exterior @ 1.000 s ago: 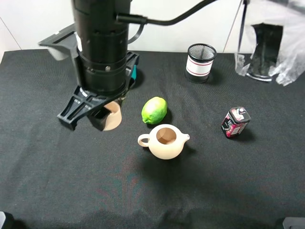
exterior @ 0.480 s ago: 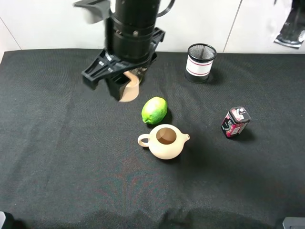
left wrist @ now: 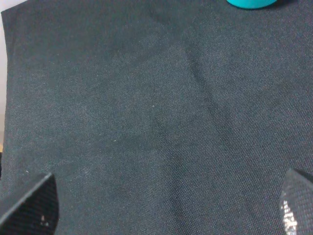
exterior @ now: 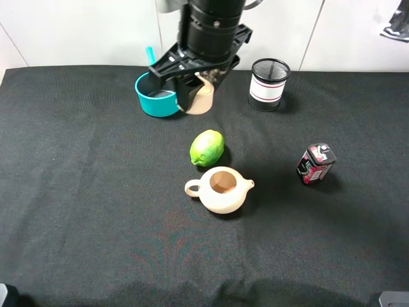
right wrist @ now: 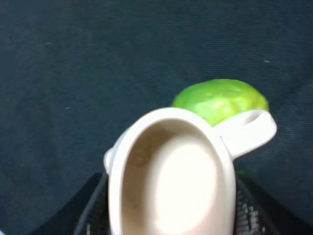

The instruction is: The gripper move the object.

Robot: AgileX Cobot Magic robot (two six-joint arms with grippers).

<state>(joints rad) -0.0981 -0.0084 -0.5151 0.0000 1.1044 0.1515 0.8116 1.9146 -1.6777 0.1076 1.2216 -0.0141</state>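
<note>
The small cream cup [exterior: 202, 100] hangs in my right gripper [exterior: 197, 96], raised above the black cloth at the back, just right of a teal bowl [exterior: 152, 100]. The right arm reaches in from above. In the right wrist view the cup [right wrist: 171, 181] fills the space between the black fingers [right wrist: 93, 210], its mouth facing the camera. My right gripper [right wrist: 171, 218] is shut on it. My left gripper [left wrist: 164, 203] is open and empty over bare cloth; only its two fingertips [left wrist: 29, 205] show.
A lime [exterior: 207, 148] lies mid-table, with a cream teapot [exterior: 222, 190] just in front of it; both show behind the cup in the right wrist view [right wrist: 220, 100]. A mesh pen holder [exterior: 268, 84] stands back right. A small red can [exterior: 315, 164] is at the right.
My right gripper has carried the cup from left of the lime toward the back and right. The teal bowl, hidden behind the arm before, now shows.
</note>
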